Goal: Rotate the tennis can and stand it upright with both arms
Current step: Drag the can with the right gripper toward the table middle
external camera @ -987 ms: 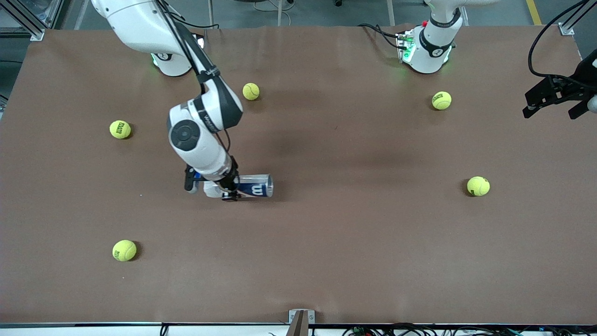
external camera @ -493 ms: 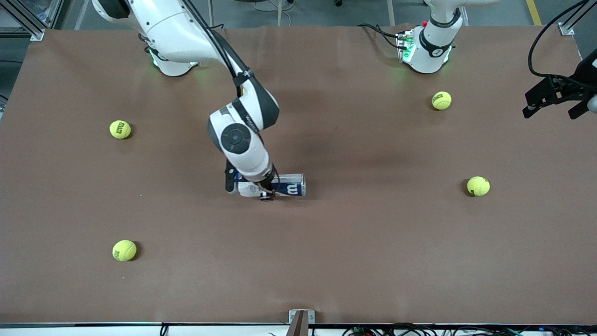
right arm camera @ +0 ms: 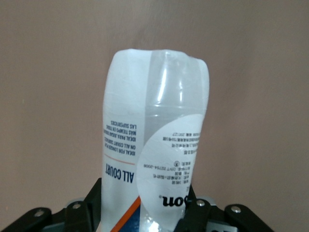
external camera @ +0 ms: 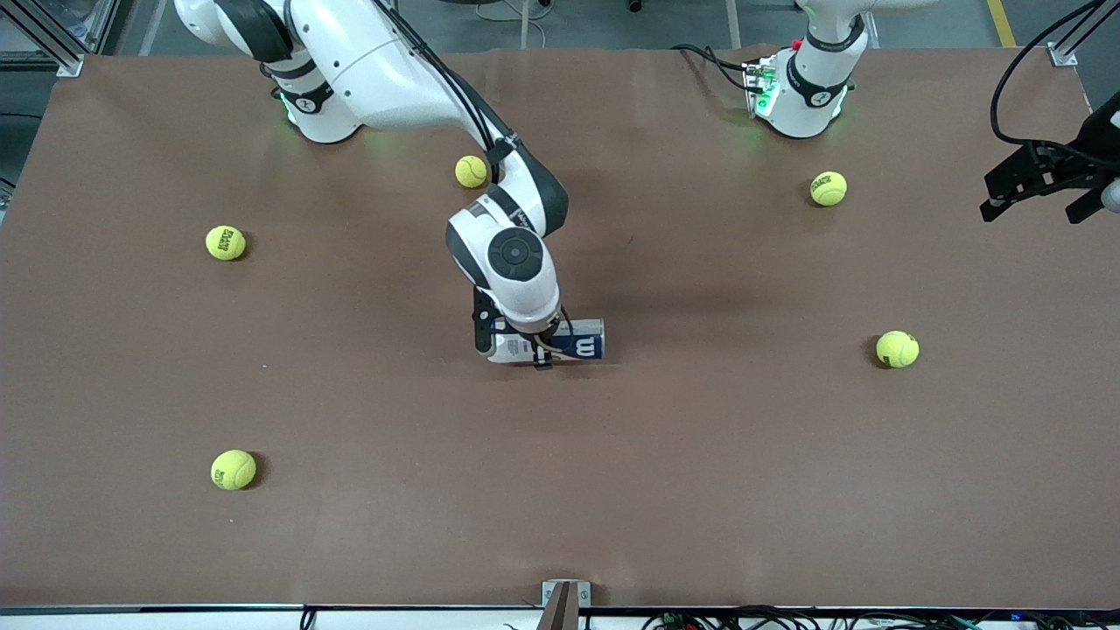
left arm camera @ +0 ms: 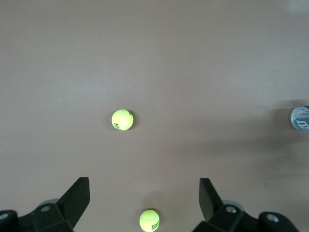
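Two end effectors to log, one busy, one idle.

Right end effector [external camera: 512,346] [right arm camera: 145,203]: a little above table [external camera: 700,490] level near the middle, narrowed onto the tennis can [external camera: 584,340] [right arm camera: 154,130], one finger on each side of the barrel. Can't confirm how firm the squeeze is; contact on both sides looks real in the right wrist view.

Tennis can: held on its side, long axis running along the table from the right arm's end toward the left arm's end. Gripped around the middle; blue logo end pointing toward the left arm's end, clear end toward the right arm's end. Appears to hang in the air rather than rest on the table.

Left end effector [external camera: 1041,179] [left arm camera: 143,181]: fingers spread wide, nothing between them, parked over the table edge at the left arm's end. Waiting. Can's round end just visible [left arm camera: 300,117] in its wrist view, well apart.

Step in hand (judgement): positioning the can at mid-table where both arms can reach; rotation and uprighting not yet done.

Next move calls for: bringing the left end effector in to the free logo end, then tipping the can onto its base. Nearest tennis ball [external camera: 898,349] lies along that approach; worth avoiding.
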Controlling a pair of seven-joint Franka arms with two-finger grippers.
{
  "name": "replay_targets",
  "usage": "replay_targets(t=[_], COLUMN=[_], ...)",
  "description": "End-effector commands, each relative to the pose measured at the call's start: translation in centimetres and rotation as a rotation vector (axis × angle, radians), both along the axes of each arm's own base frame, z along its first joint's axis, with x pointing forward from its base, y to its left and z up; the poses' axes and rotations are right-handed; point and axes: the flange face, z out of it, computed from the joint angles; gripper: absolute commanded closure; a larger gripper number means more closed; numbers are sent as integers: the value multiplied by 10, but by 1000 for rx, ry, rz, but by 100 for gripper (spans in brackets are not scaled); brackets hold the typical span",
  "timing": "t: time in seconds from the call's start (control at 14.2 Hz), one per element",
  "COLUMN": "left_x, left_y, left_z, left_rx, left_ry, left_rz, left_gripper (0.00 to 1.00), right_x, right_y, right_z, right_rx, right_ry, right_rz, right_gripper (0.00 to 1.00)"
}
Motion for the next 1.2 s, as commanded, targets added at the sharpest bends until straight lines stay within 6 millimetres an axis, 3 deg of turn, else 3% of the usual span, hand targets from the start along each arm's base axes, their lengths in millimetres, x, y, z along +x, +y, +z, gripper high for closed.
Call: replay_targets(t=[0.0, 0.63, 0.99, 1.13], left_x=[-3, -3, -2, -2], left_y=[2, 2, 1, 1], left_z=[1, 1, 0, 0], left_rx=[20, 20, 20, 20], left_ry=[-1, -1, 0, 0], left_rz=[-20, -18, -20, -20], left_gripper=[0, 0, 0, 0], right_x=[0, -24, -37, -37], right_y=[24, 74, 86, 89], right_z=[0, -22, -40, -39], right_rx=[-5, 14, 7, 12], right_ry=[-26, -43, -39, -43], right_rz=[-3, 27, 20, 18], right_gripper=[35, 35, 33, 32])
